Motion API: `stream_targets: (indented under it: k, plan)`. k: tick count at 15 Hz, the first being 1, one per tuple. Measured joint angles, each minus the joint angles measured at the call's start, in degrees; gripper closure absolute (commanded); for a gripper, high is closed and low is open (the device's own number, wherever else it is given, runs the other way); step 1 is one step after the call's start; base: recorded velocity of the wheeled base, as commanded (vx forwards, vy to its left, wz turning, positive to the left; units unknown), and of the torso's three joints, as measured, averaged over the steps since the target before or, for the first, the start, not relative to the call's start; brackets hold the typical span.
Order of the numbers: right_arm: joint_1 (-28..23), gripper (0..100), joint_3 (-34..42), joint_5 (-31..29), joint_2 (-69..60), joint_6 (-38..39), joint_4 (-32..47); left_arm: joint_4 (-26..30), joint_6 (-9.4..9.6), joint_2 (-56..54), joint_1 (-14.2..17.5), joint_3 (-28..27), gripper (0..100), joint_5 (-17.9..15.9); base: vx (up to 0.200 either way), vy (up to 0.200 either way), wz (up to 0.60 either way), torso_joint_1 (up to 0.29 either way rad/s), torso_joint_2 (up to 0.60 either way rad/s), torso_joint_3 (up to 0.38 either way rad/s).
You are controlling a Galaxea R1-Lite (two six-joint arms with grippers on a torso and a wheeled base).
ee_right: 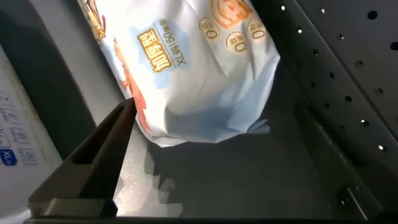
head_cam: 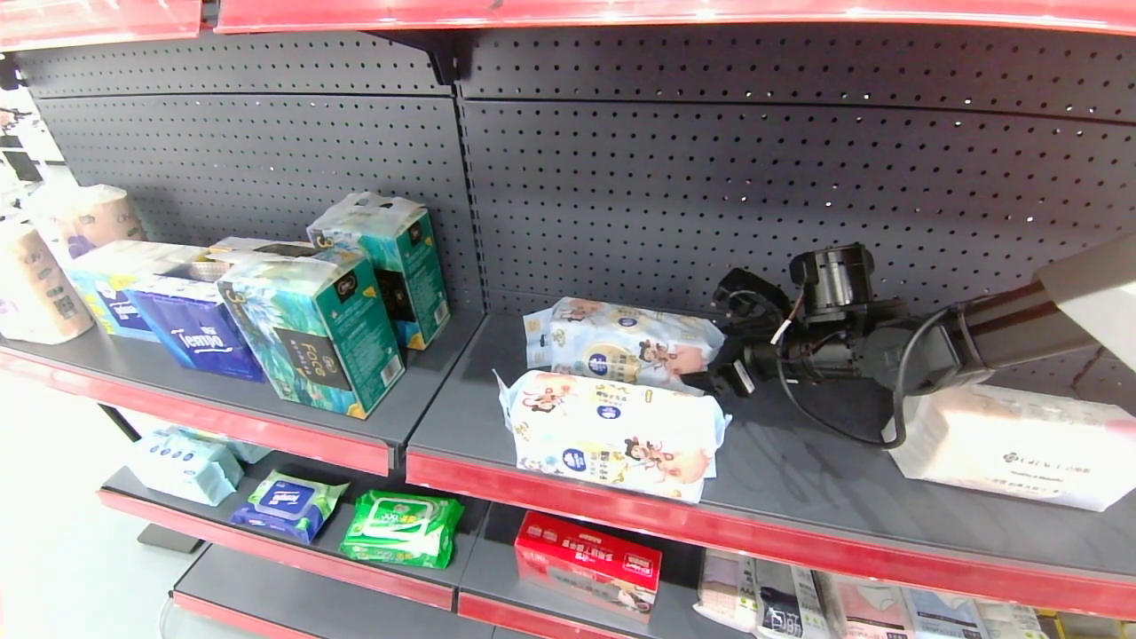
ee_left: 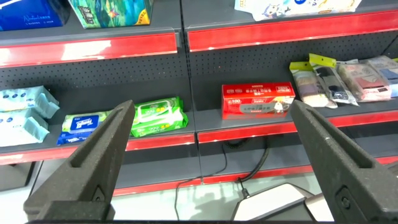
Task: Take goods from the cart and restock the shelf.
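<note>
On the shelf (head_cam: pixel 799 479), the right gripper (ee_right: pixel 214 112) sits spread at the end of the rear pack (head_cam: pixel 626 342). Facing lower shelves (ee_left: pixel 205 123), the left gripper (ee_left: pixel 212 106) is spread too.

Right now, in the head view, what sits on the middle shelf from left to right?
Paper rolls → dark blue tissue pack → front green box → front cartoon pack → right gripper → white pack.
</note>
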Motion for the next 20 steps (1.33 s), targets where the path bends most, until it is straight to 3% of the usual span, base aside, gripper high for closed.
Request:
stream_targets:
  k: [8, 20]
  plan:
    - [-0.11, 0, 0.89, -1.63, -1.34, 4.21, -0.02, 0.0, -0.05, 0.0, 0.0, 0.0, 0, -0.04, 0.0, 0.0, 0.0, 0.0, 0.0, 0.0]
    - [-3.52, 0, 12.79, -4.38, -14.76, 15.98, -1.97, 0.0, -0.21, 0.0, 0.0, -0.02, 0, -0.09, 0.0, 0.0, 0.0, 0.0, 0.0, 0.0]
